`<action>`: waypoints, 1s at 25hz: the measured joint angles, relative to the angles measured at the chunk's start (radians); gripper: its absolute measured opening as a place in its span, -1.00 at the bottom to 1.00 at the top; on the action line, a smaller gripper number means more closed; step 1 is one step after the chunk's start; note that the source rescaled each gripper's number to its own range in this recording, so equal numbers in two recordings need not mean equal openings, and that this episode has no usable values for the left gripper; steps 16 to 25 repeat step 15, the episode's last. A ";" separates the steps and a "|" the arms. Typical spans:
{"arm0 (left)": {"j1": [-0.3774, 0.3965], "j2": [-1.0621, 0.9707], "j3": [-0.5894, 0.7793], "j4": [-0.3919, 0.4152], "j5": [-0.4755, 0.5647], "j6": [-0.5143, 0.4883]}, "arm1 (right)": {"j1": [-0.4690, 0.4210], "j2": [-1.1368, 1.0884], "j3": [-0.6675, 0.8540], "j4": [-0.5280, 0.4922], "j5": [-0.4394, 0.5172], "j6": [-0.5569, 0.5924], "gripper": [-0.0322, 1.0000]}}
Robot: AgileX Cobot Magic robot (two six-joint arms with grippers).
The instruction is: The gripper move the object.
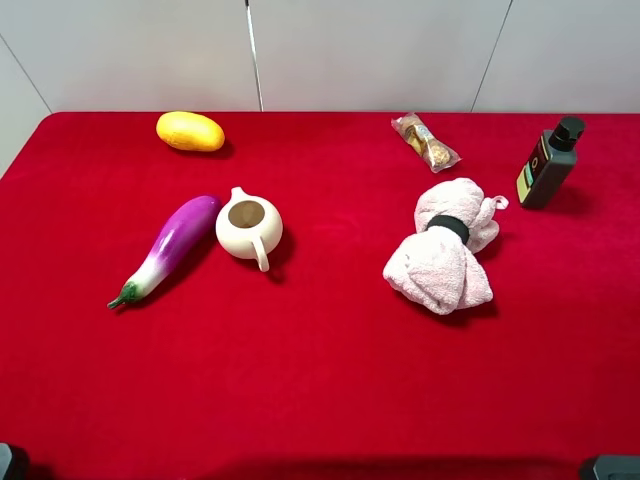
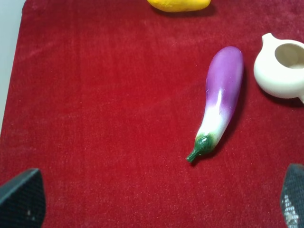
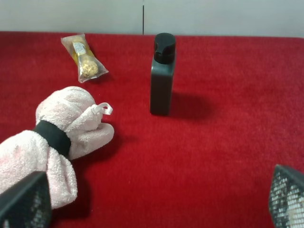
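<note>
The cream-white pitcher (image 1: 249, 228) stands upright on the red cloth, left of centre, with its handle toward the front edge. It also shows at the edge of the left wrist view (image 2: 282, 66). My left gripper (image 2: 156, 204) is open and empty. It hangs above bare cloth, well short of the pitcher and the eggplant. My right gripper (image 3: 154, 204) is open and empty, near the pink towel and far from the pitcher. In the exterior high view only dark bits of the arms show in the bottom corners.
A purple eggplant (image 1: 165, 250) lies just left of the pitcher. A yellow fruit (image 1: 190, 131) lies at the back left. A pink rolled towel (image 1: 445, 248), a candy pack (image 1: 426, 142) and a black bottle (image 1: 548, 163) are on the right.
</note>
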 joint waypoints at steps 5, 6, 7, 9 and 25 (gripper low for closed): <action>0.000 0.000 0.000 0.000 0.000 0.000 | 0.000 0.000 0.000 0.000 -0.001 0.000 1.00; 0.000 0.000 0.000 0.000 0.000 0.000 | 0.000 0.000 0.000 0.000 -0.001 0.000 1.00; 0.000 0.000 0.000 0.000 0.000 0.000 | 0.000 0.000 0.000 0.000 -0.001 0.000 1.00; 0.000 0.000 0.000 0.000 0.000 0.000 | 0.000 0.000 0.000 0.000 -0.001 0.000 1.00; 0.000 0.000 0.000 0.000 0.000 0.000 | 0.000 0.000 0.000 0.000 -0.001 0.000 1.00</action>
